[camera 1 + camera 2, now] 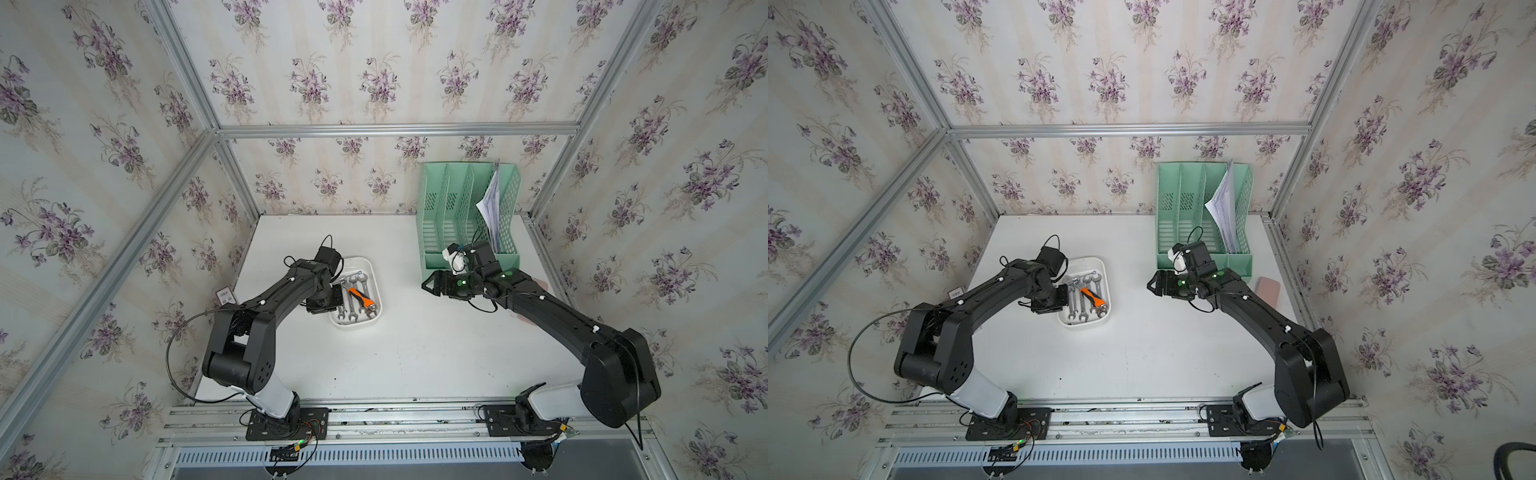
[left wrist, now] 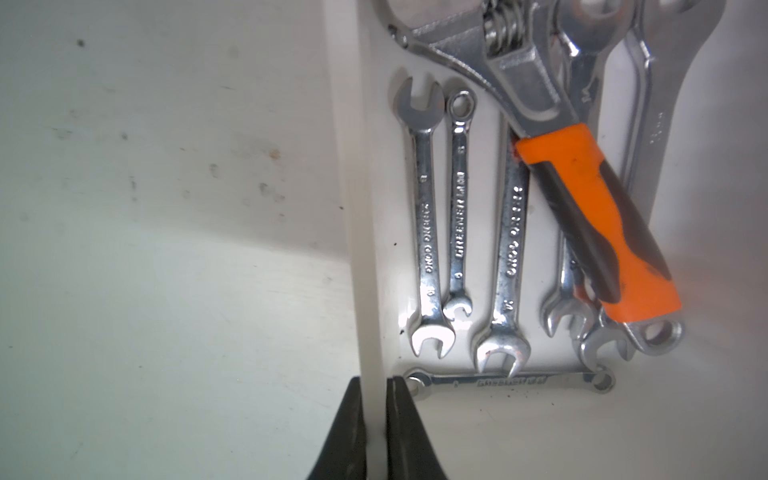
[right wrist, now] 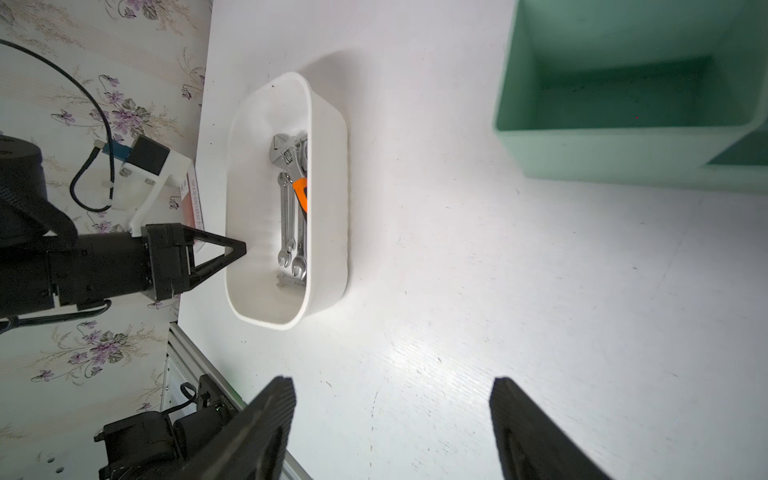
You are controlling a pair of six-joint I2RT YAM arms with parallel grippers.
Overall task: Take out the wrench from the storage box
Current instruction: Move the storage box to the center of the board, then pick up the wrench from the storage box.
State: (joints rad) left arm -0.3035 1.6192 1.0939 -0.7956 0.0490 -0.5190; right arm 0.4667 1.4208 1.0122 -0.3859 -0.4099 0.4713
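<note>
The left gripper [image 2: 376,392] is clamped on the box [image 2: 361,208] wall, presumably to steady it, while the right gripper [image 3: 392,386], jaws apart, waits well apart from the box, inside which the wrenches [image 2: 428,224] lie.

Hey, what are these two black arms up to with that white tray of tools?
The left hand is pinched shut on the side wall of the white tray, apparently steadying it. The wrenches, including an orange-handled one, all lie inside; none is lifted out yet. The right hand is open and empty above the table, facing the tray, probably about to reach in.
</note>
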